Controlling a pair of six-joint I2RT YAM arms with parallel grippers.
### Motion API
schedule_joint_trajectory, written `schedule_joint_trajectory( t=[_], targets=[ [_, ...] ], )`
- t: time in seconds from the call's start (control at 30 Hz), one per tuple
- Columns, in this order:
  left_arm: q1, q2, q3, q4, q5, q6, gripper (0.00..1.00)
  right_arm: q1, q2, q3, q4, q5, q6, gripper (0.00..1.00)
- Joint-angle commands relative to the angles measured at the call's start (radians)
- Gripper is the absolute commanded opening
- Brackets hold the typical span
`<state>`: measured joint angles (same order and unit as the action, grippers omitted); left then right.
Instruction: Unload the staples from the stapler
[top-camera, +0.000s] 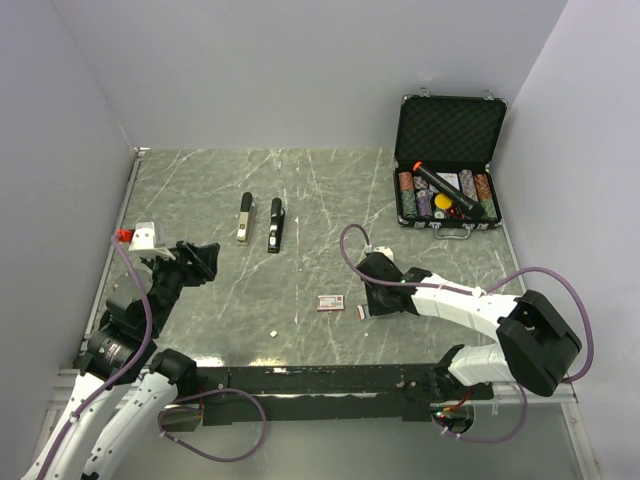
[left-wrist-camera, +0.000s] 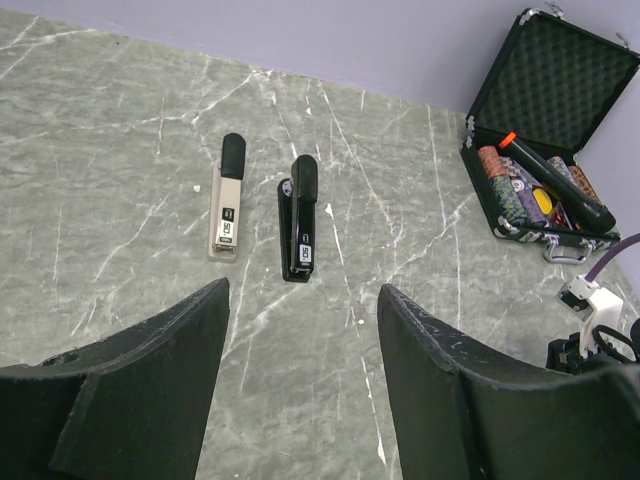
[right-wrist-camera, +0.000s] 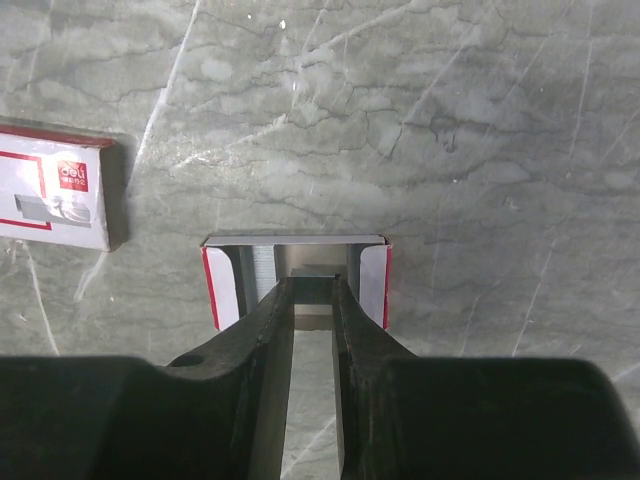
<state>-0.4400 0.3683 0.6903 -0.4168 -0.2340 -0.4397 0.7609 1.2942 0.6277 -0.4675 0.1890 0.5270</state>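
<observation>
The stapler is slim and black. It lies closed on the marble table, far from both grippers. My right gripper is low over a small open red-and-white tray. Its jaws are drawn narrow on a short strip of the staples, seen end-on between the tips. Another ribbed silver strip lies in the tray's left side. My left gripper hovers near the left edge, open and empty, facing the stapler.
A second stapler, with a beige base and black top, lies left of the black one. A red-and-white box sleeve sits left of the tray. An open black case of chips stands back right, holding an orange-tipped black tube.
</observation>
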Motion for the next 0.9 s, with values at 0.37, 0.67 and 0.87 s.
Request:
schedule_joint_trajectory(
  t=[0.37, 0.67, 0.87],
  targets=[
    [-0.003, 0.006, -0.002, 0.01, -0.002, -0.008, 0.66, -0.009, -0.015, 0.043, 0.01, 0.004, -0.001, 0.31],
    [-0.003, 0.006, -0.002, 0.012, -0.001, -0.008, 0.66, -0.009, -0.03, 0.105, -0.034, 0.026, -0.012, 0.38],
    [-0.003, 0.004, -0.003, 0.012, 0.002, -0.008, 0.66, 0.0, -0.087, 0.148, -0.059, -0.016, -0.013, 0.39]
  ],
)
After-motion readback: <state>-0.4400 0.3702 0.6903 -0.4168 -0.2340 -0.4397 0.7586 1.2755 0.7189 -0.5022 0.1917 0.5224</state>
